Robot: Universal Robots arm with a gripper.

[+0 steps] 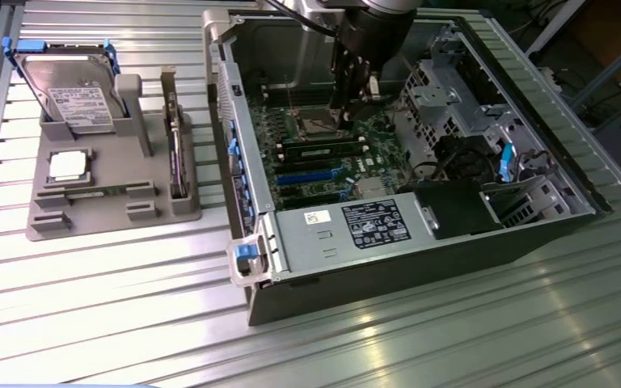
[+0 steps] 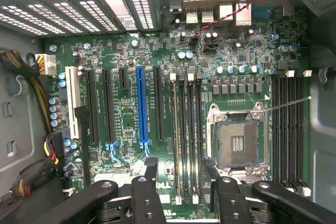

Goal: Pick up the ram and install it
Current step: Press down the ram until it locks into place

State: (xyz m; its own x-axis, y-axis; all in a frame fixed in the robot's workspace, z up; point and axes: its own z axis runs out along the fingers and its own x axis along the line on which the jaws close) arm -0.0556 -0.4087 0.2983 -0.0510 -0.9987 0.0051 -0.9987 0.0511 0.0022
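One ram [image 1: 174, 137] upright in holder [image 1: 116, 212], hand [image 1: 352, 103] open

Hiding much of the ram [image 1: 175, 139] edge-on inside the grey holder [image 1: 111, 190]. Cutting off the arm [image 1: 381, 20] at the exterior view's upper edge. Blurring the power supply label [image 1: 373, 226] text beyond reading.
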